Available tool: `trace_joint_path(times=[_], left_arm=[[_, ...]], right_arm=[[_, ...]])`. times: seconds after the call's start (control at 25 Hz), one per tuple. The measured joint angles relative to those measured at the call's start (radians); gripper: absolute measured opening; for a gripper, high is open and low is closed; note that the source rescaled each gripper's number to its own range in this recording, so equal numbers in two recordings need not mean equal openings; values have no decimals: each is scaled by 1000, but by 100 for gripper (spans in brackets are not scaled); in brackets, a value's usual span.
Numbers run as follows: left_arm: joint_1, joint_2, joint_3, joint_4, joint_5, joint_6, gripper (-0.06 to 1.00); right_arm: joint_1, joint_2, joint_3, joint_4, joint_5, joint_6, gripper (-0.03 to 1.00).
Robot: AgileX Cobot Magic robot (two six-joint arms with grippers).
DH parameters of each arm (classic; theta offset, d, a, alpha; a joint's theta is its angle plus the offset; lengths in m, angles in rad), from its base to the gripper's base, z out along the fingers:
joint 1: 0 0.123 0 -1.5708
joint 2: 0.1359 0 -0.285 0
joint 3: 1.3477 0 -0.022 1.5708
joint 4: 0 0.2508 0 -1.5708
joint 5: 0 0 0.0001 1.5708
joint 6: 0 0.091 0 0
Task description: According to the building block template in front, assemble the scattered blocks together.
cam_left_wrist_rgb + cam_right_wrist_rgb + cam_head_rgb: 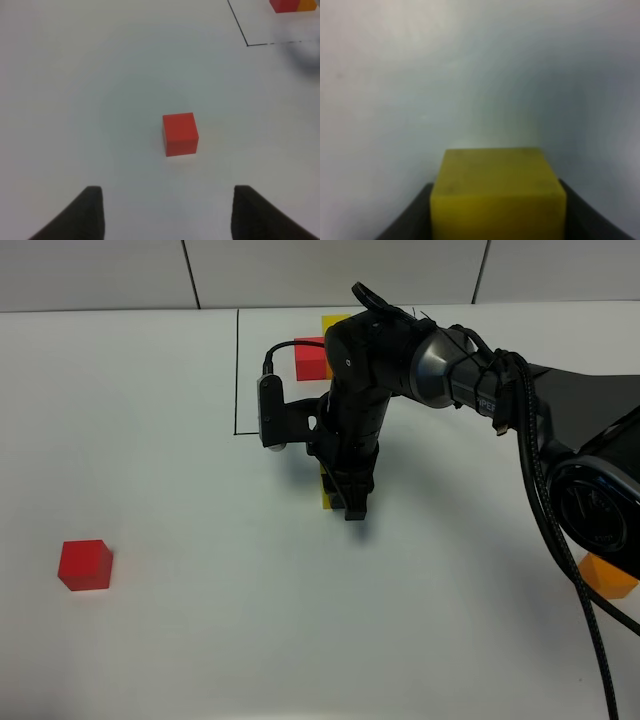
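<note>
Yellow cube (497,192) was clamped in right gripper (350,508), nearer than the template (310,358); large in wrist view, a sliver overhead. Red cube (85,565) lay near-left. The left gripper (167,215), fingers apart, showed only in its wrist view.

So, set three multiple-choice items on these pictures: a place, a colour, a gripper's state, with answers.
1. Where does the loose red cube lie? A inside the drawn frame; B on the table outside the frame; C in a gripper.
2. Which colour cube does the right gripper hold? A red; B orange; C yellow.
3. The left gripper is: A open, empty; B shut on a cube; C out of view.
Answers: B, it lies alone outside the frame; C, the yellow cube is clamped in it; A, its fingertips stand apart, nothing between.
</note>
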Motion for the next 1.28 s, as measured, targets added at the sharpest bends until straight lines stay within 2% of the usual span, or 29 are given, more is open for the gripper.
trace_joint_path(times=[0.52, 0.6, 0.72, 0.8, 0.88, 1.04, 1.2, 1.28], left_arm=[[0, 0, 0, 0, 0, 0, 24], [0, 0, 0, 0, 0, 0, 24], [0, 0, 0, 0, 0, 0, 24], [0, 0, 0, 0, 0, -1, 24], [0, 0, 0, 0, 0, -1, 24], [0, 0, 0, 0, 0, -1, 24], [0, 0, 0, 0, 0, -1, 24], [0, 0, 0, 0, 0, -1, 24]], right_arm=[[0, 1, -2, -1, 9, 19, 23], [0, 4, -2, 0, 15, 27, 31], [0, 8, 1, -7, 32, 41, 59], [0, -1, 1, -21, 33, 59, 80], [0, -22, 1, -35, 33, 93, 93], [-2, -69, 1, -90, 32, 226, 100], [-35, -131, 33, -97, 30, 404, 99], [-65, -184, 119, -97, 3, 487, 96]])
